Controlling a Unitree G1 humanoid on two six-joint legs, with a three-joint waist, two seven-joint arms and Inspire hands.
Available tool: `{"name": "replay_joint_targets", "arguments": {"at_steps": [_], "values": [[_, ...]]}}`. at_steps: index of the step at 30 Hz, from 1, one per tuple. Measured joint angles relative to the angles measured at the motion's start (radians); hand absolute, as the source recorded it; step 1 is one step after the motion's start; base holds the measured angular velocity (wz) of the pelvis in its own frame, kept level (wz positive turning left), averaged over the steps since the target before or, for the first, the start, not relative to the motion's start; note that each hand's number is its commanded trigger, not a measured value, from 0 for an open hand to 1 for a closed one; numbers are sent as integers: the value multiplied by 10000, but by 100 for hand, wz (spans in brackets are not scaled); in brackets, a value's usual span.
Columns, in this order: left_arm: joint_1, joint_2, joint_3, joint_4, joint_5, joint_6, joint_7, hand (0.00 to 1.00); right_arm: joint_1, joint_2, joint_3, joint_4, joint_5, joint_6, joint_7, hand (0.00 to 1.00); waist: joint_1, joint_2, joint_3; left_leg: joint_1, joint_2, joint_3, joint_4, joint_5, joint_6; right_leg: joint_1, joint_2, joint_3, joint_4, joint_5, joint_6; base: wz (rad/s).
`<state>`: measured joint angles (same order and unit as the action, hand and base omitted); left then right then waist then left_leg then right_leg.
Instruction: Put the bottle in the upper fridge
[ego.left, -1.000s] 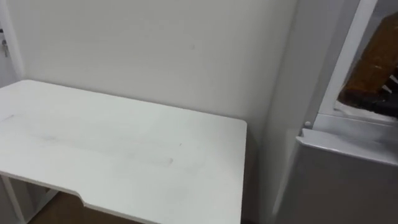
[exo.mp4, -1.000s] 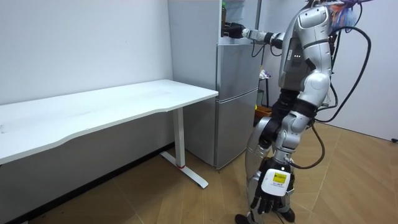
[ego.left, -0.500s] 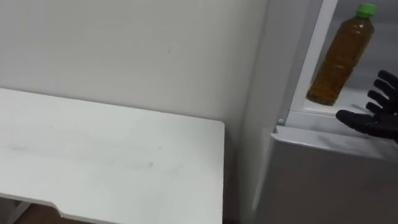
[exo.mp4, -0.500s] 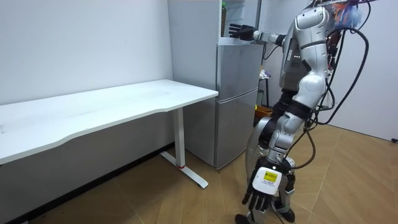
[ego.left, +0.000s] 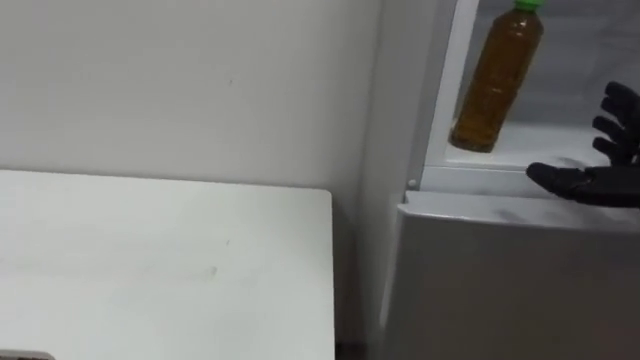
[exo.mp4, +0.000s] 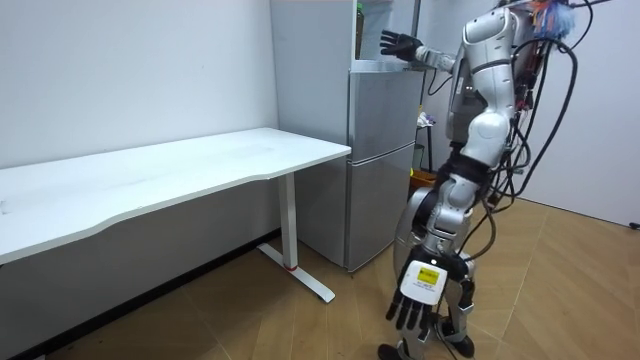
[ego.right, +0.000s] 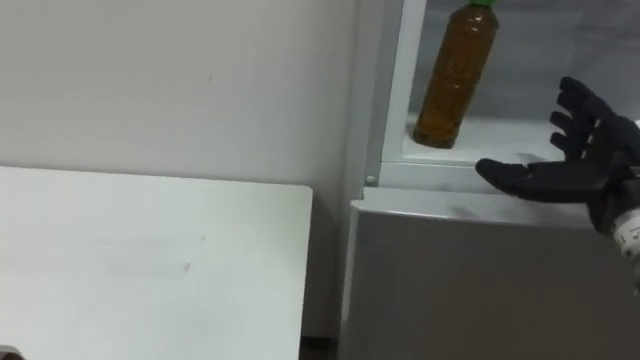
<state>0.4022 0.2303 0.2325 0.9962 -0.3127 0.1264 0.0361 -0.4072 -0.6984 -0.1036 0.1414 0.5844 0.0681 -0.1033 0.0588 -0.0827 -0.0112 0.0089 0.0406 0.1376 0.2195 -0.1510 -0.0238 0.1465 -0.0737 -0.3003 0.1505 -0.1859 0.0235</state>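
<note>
A brown bottle (ego.left: 492, 85) with a green cap stands upright at the front left of the upper fridge's white shelf (ego.left: 545, 150). My right hand (ego.left: 590, 180) hovers open to the right of it, over the shelf's front edge, fingers spread and apart from the bottle (ego.right: 453, 80). In the room view I stand before the grey fridge (exo.mp4: 380, 160) with the right hand (exo.mp4: 398, 45) held out at the height of the upper compartment. My left hand (exo.mp4: 420, 300) hangs low beside my legs, fingers relaxed and holding nothing.
The fridge's lower door (ego.left: 500, 285) is closed just under the shelf. A white desk (ego.left: 150, 270) stands against the wall on my left, close to the fridge's side. Wooden floor (exo.mp4: 560, 300) lies behind me.
One second ago my right hand was already open beside the bottle; it has moved a little further to the right, still open. The eye view has shifted toward the fridge. My left hand swung slightly.
</note>
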Motion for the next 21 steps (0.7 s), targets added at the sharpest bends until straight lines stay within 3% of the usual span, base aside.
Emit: {"name": "replay_joint_targets", "arguments": {"at_steps": [6,11,17,19,21], "values": [[-219,-121,-8,57,8,-235,49,0,844,151,-49,-1613,-109,-13,-941,0,2,-204,138,193,9,177,-226,3,-15,-1,2,207,14,-8,13,-10],[-311,-213,-209,64,12,-271,57,0,1239,810,-119,-2714,-847,-29,-1343,0,-56,-176,163,191,15,262,-272,-1,-12,-49,-5,254,38,-7,13,-5],[-445,-327,-209,217,19,-587,49,0,2096,1593,-585,-4331,-811,-162,-1379,0,-116,-19,161,158,7,245,-304,-1,-13,-104,-7,230,23,-7,14,0],[-412,-352,-210,525,15,-661,31,0,2513,2066,-862,-4735,-508,-291,-1376,0,-210,65,99,203,10,255,-307,-8,-12,-75,-8,235,27,-7,15,0],[-350,-438,-213,602,-4,-662,-9,0,2826,2251,-930,-4984,-46,-347,-1357,0,-286,159,81,210,8,285,-305,-19,-6,-77,-15,256,31,-6,16,-4]]}}
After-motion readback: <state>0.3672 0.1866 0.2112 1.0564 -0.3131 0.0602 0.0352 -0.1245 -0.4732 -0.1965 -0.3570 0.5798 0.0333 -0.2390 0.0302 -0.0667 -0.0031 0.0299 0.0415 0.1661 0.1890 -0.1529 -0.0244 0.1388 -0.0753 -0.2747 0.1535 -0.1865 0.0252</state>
